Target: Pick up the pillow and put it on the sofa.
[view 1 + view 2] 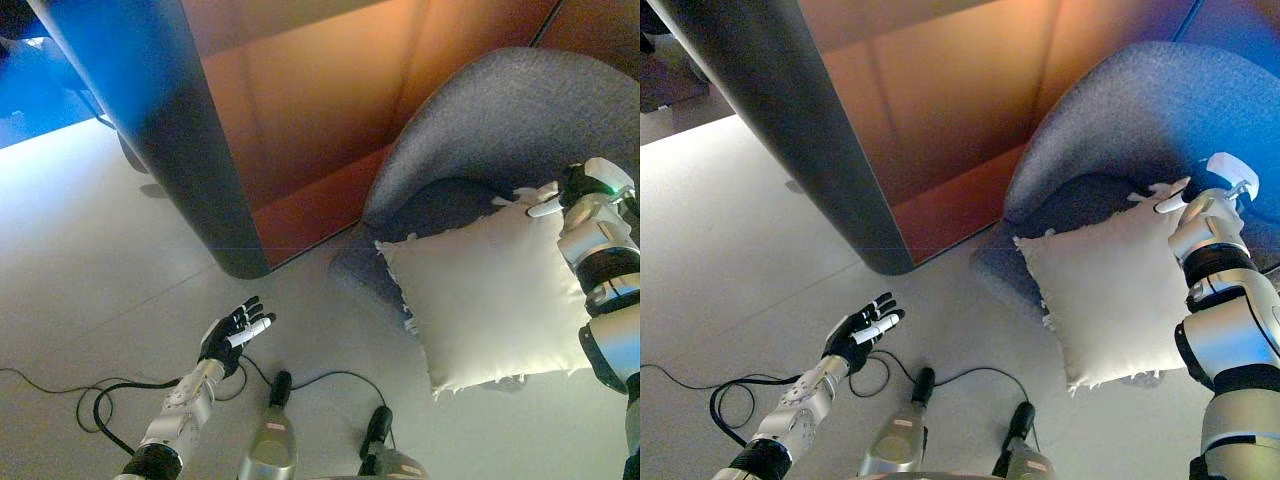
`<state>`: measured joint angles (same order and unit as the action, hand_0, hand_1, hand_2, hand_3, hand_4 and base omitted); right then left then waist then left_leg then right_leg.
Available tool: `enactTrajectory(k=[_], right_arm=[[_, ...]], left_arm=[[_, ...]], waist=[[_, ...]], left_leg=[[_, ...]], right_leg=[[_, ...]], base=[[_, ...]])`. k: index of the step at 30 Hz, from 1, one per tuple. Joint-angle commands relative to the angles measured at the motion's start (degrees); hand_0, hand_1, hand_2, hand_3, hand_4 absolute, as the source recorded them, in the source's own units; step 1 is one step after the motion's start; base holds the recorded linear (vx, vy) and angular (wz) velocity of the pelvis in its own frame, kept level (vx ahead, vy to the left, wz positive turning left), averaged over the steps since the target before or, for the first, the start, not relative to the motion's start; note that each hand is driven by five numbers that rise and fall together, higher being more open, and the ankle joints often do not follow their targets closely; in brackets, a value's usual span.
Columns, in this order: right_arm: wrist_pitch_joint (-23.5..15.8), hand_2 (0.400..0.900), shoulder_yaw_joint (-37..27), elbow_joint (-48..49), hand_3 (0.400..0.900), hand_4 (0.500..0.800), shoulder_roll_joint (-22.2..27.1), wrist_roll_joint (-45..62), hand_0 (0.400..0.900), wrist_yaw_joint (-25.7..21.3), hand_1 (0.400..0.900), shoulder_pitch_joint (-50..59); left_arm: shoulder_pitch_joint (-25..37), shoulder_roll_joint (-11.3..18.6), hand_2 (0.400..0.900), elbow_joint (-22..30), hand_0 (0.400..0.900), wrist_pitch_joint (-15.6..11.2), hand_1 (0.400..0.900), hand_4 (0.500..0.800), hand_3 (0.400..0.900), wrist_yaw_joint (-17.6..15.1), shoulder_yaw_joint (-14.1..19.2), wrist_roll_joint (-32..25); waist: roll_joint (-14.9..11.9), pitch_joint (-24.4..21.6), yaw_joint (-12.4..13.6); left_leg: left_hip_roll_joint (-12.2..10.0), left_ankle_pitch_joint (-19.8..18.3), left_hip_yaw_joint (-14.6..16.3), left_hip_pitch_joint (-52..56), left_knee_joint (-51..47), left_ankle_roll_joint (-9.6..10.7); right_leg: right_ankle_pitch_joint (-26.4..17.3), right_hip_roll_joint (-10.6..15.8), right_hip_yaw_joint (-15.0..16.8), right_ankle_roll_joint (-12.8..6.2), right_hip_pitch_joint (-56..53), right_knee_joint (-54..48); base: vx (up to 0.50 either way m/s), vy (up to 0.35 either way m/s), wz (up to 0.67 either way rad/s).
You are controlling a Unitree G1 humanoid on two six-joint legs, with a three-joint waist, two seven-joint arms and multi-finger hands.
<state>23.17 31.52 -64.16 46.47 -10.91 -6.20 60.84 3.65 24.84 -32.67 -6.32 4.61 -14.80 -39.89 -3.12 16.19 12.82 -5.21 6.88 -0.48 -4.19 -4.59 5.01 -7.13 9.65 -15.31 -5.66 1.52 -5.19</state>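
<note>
A cream pillow (490, 295) with frilled corners hangs tilted in front of the grey-blue sofa chair (500, 120). Its upper edge is over the seat and its lower part overhangs the seat's front edge above the floor. My right hand (572, 192) is at the pillow's upper right corner, with its fingers spread open; the wrist hides most of the hand. My left hand (232, 335) is open and empty, palm up, low over the floor at the lower left, well away from the pillow.
A dark rounded column (170, 130) stands at the left, with an orange-brown wall panel (320, 100) behind it that reaches the sofa chair. Light grey floor (120, 250) spreads to the left and front.
</note>
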Motion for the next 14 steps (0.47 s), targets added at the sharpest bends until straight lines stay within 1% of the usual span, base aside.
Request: enactTrajectory(k=[1, 5, 8, 13, 14], right_arm=[[-0.39, 0.900, 5.08, -0.66, 0.900, 0.800, 6.73, -3.85, 0.900, -4.68, 0.900, 8.22], [-0.85, 0.900, 4.76, -0.75, 0.900, 0.800, 7.43, -4.56, 0.900, -4.05, 0.900, 7.33], [-1.28, 0.900, 3.82, -0.49, 0.900, 0.800, 7.48, -4.24, 0.900, -4.79, 0.900, 6.16], [-1.33, 0.900, 1.81, 0.29, 0.900, 0.800, 6.90, -4.88, 0.900, -1.60, 0.900, 2.69], [-1.33, 0.900, 1.67, 0.20, 0.900, 0.800, 6.84, -4.74, 0.900, -1.42, 0.900, 2.30]], left_arm=[[1.09, 2.08, 0.900, 5.23, 0.900, -3.53, 0.900, 0.800, 0.900, 1.14, -3.99, -1.80], [0.02, 2.09, 0.900, 5.32, 0.900, -3.16, 0.900, 0.800, 0.900, 1.39, -3.86, -1.44], [-0.83, 2.15, 0.900, 5.19, 0.900, -3.12, 0.900, 0.800, 0.900, 1.54, -3.55, -1.18], [-1.61, 1.33, 0.900, 3.94, 0.900, -2.04, 0.900, 0.800, 0.900, 1.12, -2.70, 1.22], [-1.73, 1.35, 0.857, 3.79, 0.857, -2.10, 0.857, 0.774, 0.857, 1.17, -2.70, 1.35]], waist=[[-0.51, -4.86, 0.90], [-0.63, -5.69, 0.83], [-0.76, -6.34, 0.82], [-1.19, -7.70, 0.55], [-1.24, -7.88, 0.54]], left_leg=[[-1.59, -2.83, -2.78, 0.78, -0.41, 0.97], [-1.86, -3.05, -2.45, 1.78, -0.41, 1.10], [-2.00, -3.24, -2.20, 2.46, -0.41, 1.19], [-2.05, -3.58, -1.67, 3.65, -0.41, 1.26], [-2.05, -3.64, -1.64, 3.85, -0.41, 1.24]], right_leg=[[0.03, 3.63, 1.61, -5.53, -1.63, 0.99], [0.20, 3.69, 1.45, -5.56, -2.60, 0.91], [0.36, 3.74, 1.32, -5.62, -3.35, 0.80], [0.51, 3.98, 1.28, -5.85, -4.42, 0.72], [0.52, 3.98, 1.29, -5.87, -4.58, 0.69]], base=[[0.05, 0.003, 0.00], [0.06, 0.005, 0.02], [0.05, 0.007, -0.01], [0.06, 0.004, -0.01], [0.05, -0.004, -0.02]])
